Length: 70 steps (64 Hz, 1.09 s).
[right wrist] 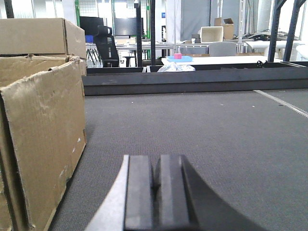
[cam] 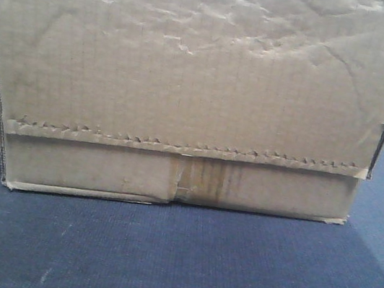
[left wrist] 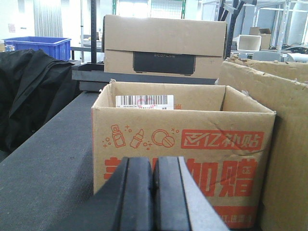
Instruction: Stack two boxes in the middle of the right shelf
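A large plain brown box (cam: 188, 77) fills the front view, with a wrinkled face, a zigzag flap edge and brown tape at the seam; it stands on a dark grey mat (cam: 173, 265). Its side shows at the right of the left wrist view (left wrist: 288, 144) and at the left of the right wrist view (right wrist: 38, 139). A second plain brown box (right wrist: 38, 36) stands behind it. My left gripper (left wrist: 154, 192) is shut and empty, low over the mat beside the box. My right gripper (right wrist: 156, 192) is shut and empty on the box's other side. The steel shelf is out of view.
An open carton with red print (left wrist: 183, 144) stands right in front of my left gripper. Behind it is a closed carton with a black label (left wrist: 163, 45). A black cloth (left wrist: 29, 96) lies at the left, with a blue bin (left wrist: 36, 44) behind. A raised dark ledge (right wrist: 192, 79) bounds the mat.
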Each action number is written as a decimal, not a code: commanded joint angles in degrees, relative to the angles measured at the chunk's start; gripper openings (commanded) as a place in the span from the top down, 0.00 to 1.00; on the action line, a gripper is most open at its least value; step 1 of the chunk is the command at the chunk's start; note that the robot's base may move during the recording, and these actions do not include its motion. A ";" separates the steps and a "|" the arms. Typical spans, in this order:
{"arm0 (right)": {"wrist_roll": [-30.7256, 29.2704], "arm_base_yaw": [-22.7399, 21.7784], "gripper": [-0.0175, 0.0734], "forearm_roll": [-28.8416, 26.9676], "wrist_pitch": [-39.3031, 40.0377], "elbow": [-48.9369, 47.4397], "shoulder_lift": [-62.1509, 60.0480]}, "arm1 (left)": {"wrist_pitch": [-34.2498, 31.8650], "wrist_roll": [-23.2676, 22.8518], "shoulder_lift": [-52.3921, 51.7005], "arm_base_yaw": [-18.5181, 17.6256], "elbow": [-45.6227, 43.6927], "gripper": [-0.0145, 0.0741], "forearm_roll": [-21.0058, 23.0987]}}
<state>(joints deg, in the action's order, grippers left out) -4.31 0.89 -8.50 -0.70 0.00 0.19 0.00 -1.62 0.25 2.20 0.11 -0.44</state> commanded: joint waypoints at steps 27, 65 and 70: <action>-0.10 -0.23 0.98 0.09 1.12 0.00 -0.19 | -1.08 -0.01 -0.25 0.09 -0.11 0.96 0.09; -0.10 -0.23 0.98 0.09 7.95 -0.96 -0.19 | -10.05 -0.01 -0.25 0.09 -0.59 0.96 0.44; -0.10 -0.23 0.98 0.09 5.28 -6.54 -0.19 | -8.01 -0.01 -0.25 0.09 -5.16 0.96 0.44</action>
<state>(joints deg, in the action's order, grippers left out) -4.31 0.89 -8.50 4.13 -2.02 0.15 -6.96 -1.62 0.17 2.20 -1.31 0.00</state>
